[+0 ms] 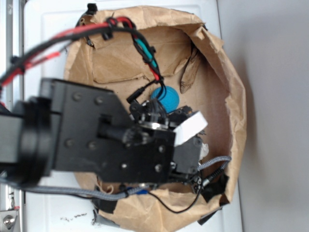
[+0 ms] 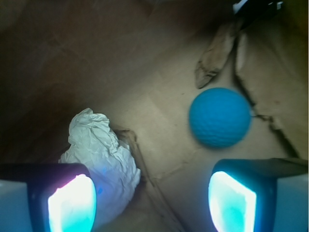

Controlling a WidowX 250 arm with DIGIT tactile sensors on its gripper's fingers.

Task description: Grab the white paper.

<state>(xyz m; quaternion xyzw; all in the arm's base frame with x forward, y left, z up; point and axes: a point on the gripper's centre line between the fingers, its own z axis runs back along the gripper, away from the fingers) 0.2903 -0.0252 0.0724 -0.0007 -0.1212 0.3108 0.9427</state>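
My gripper (image 2: 152, 203) hangs inside the brown paper bag (image 1: 231, 96), and my two fingers stand wide apart with bare bag floor showing between them. The left finger (image 2: 70, 203) glows pale blue-white at the lower left of the wrist view, and the right finger (image 2: 231, 200) glows the same at the lower right.

The white paper (image 2: 101, 154) lies on the bag's floor just at my left finger, a crumpled, lumpy wad. Its lower part runs down behind that finger's tip, so I cannot tell whether the two touch. It is not between my fingers; it sits off to the left side of the gap.

The blue ball (image 2: 219, 117) rests on the bag's floor beyond my right finger, apart from it and well apart from the wad. Past the ball a torn brown flap (image 2: 215, 58) of the bag stands up from the floor.

From the outside view, my black arm (image 1: 96, 135) reaches in over the bag's left rim and covers most of the inside. Only the ball (image 1: 166, 99) and a bit of the white wad show beside my wrist, and a small white tag (image 1: 190, 128) sticks out from the gripper housing. The bag stands open on a white surface (image 1: 43, 29), its crinkled walls folded outward at the rim.
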